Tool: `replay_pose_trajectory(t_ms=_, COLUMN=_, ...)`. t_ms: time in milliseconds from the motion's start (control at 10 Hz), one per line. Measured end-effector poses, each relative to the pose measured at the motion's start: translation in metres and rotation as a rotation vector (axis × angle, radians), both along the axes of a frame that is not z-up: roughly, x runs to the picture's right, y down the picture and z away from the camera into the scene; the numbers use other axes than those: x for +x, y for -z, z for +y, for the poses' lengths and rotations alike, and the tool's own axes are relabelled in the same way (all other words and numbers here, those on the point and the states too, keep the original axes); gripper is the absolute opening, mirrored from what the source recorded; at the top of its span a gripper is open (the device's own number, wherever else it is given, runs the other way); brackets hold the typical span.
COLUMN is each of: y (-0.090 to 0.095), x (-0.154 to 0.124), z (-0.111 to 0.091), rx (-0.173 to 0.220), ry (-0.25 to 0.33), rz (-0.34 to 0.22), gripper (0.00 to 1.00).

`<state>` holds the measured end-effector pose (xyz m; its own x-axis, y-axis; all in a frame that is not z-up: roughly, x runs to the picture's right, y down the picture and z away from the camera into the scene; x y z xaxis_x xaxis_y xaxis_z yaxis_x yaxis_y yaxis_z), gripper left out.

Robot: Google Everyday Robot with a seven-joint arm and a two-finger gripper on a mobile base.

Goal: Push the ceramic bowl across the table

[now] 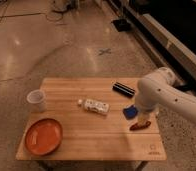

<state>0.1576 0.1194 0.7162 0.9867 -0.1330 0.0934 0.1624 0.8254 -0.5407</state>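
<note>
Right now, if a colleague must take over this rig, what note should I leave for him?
Pincer: well above the right side of the table, next to the blue object and the reddish-brown object. It is far from the ceramic bowl.
Ceramic bowl: at the front-left corner of the table, with the white cup behind it.
Done: no contact with the bowl.
Left: bring the pincer to the bowl, then push it across the table.

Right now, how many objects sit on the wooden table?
6: round orange-red ceramic bowl near-left, white cup left, pale bottle centre, black cylinder far-right, blue item and reddish item right, by the gripper; arm may hide more.
</note>
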Motion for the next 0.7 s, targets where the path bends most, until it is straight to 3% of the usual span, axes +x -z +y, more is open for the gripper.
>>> replay_pose_trajectory(t_ms=200, y=-0.009, x=-0.059, z=-0.001, rx=-0.011, ry=0.078, rz=-0.057, gripper=0.65)
replay_pose_trajectory(t_ms=700, y=-0.019, x=-0.158, z=0.015, rx=-0.043, ry=0.198, rz=-0.166, gripper=0.65)
